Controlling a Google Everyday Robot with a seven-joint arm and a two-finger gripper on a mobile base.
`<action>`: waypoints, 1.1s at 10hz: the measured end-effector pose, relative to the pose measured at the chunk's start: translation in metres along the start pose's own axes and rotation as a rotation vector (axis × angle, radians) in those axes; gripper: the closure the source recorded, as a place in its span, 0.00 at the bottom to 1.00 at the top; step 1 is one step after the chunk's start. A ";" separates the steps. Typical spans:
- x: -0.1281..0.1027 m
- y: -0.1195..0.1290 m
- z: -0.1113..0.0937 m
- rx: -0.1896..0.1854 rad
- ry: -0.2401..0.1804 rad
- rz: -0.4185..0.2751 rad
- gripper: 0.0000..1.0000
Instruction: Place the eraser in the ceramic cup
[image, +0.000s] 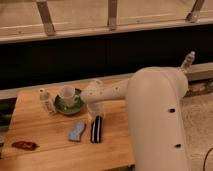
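Observation:
The eraser (96, 129), a narrow black block with white stripes, lies flat on the wooden table (40, 125) in front of the cup. The white ceramic cup (66, 94) stands upright on a green saucer (73, 107) at the table's back. My white arm reaches in from the right. The gripper (96, 113) hangs down from the wrist just behind and above the eraser's far end, right of the saucer. The eraser is on the table, not lifted.
A small clear bottle with a white cap (46, 102) stands left of the saucer. A light blue flat piece (76, 130) lies just left of the eraser. A small dark red object (24, 145) lies near the table's front left edge. A dark wall runs behind.

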 end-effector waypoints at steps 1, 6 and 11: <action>-0.001 -0.005 -0.006 0.007 -0.020 -0.004 1.00; -0.024 -0.008 -0.093 0.001 -0.206 -0.034 1.00; -0.060 -0.031 -0.191 -0.016 -0.462 -0.066 1.00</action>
